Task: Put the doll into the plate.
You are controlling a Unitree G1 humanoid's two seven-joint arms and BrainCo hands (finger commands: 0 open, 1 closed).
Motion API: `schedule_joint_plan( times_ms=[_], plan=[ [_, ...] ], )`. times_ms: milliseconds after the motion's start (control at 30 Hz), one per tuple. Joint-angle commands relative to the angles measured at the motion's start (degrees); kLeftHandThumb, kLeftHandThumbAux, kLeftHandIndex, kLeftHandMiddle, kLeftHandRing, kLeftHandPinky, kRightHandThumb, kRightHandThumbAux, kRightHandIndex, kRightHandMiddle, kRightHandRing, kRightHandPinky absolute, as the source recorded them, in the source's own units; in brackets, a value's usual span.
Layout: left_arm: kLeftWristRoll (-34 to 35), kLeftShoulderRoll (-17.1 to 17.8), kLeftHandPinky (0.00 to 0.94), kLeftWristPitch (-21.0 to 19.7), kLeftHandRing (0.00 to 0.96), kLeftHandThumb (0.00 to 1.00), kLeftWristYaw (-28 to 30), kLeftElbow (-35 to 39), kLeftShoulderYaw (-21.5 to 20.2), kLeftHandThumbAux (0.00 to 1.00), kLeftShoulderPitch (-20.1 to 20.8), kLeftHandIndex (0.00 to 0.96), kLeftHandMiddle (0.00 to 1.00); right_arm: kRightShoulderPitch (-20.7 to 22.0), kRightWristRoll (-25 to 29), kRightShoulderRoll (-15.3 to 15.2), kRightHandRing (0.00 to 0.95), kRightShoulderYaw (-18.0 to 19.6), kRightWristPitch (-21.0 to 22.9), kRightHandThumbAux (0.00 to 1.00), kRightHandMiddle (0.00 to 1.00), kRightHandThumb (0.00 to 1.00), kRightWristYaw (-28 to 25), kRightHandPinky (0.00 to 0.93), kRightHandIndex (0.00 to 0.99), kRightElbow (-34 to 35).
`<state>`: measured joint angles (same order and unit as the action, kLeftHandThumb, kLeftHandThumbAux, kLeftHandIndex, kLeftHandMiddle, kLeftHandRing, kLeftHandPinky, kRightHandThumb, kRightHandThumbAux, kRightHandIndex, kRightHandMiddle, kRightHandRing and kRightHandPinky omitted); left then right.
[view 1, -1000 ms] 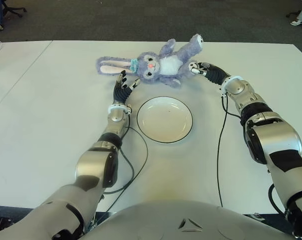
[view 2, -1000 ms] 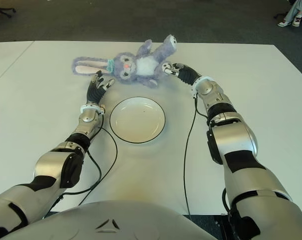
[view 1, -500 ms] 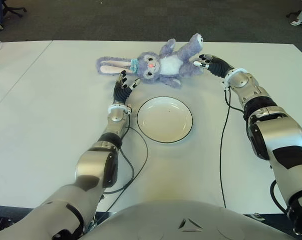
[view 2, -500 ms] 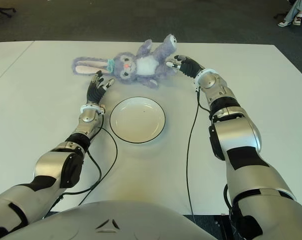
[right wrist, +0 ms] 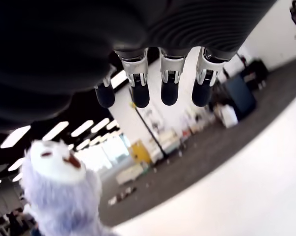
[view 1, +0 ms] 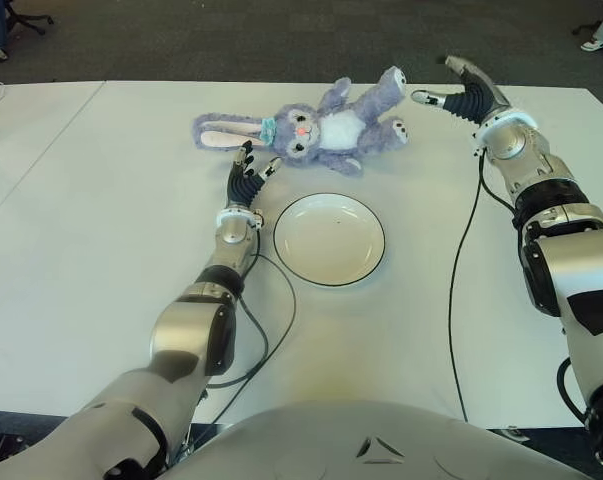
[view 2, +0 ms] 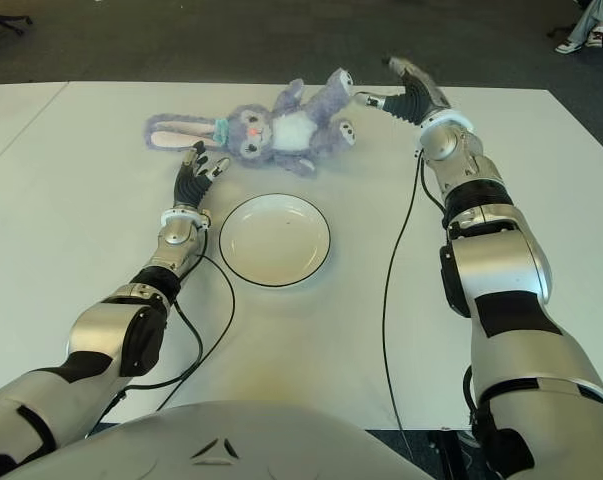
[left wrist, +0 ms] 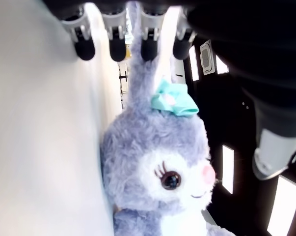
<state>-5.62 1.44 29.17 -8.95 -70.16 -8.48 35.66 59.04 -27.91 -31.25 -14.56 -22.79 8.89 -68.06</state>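
Observation:
The doll (view 1: 316, 128), a purple plush bunny with a teal bow, lies on its back at the far middle of the white table (view 1: 101, 250). The white plate (view 1: 281, 236) with a dark rim sits empty just in front of it. My left hand (view 1: 256, 160) is on the near side of the bunny's head, left of the plate, fingers (left wrist: 116, 49) spread and holding nothing. My right hand (view 1: 439, 82) hovers raised to the right of the doll's foot (right wrist: 59, 182), apart from it, fingers (right wrist: 170, 93) extended and empty.
Black cables (view 1: 451, 300) trail from both wrists across the table. A second table (view 1: 21, 120) adjoins on the left. Beyond the far edge is dark carpet with a chair base (view 1: 26, 15) and a person's shoes (view 1: 601, 42).
My right hand has left the doll's leg and risen back and to the right. The doll, plate and left hand stay where they were.

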Motion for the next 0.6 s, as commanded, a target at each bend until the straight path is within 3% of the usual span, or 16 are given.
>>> schedule_joint_plan(
  times_ms=[33, 300, 600],
  plan=[
    [-0.07, -3.33, 0.021, -7.61, 0.031, 0.000, 1.99, -8.08, -0.28, 0.560, -11.86, 0.042, 0.045, -1.80, -3.61, -0.41, 0.000, -1.77, -2.96, 0.404, 0.000, 0.136, 9.67, 0.084, 0.008, 2.70],
    [0.21, -3.03, 0.045, -7.41, 0.041, 0.000, 1.90, -8.12, -0.91, 0.569, -12.21, 0.055, 0.056, -3.67, -3.58, 0.04, 0.106, -1.18, -4.93, 0.489, 0.079, 0.205, 15.40, 0.178, 0.072, 5.26],
    [-1.23, -3.31, 0.057, -7.10, 0.055, 0.000, -0.02, -7.89, 0.59, 0.591, -11.82, 0.062, 0.068, -6.63, -2.34, 2.33, 0.140, -1.28, -3.86, 0.500, 0.108, 0.244, 13.92, 0.209, 0.095, 8.82]
  ],
)
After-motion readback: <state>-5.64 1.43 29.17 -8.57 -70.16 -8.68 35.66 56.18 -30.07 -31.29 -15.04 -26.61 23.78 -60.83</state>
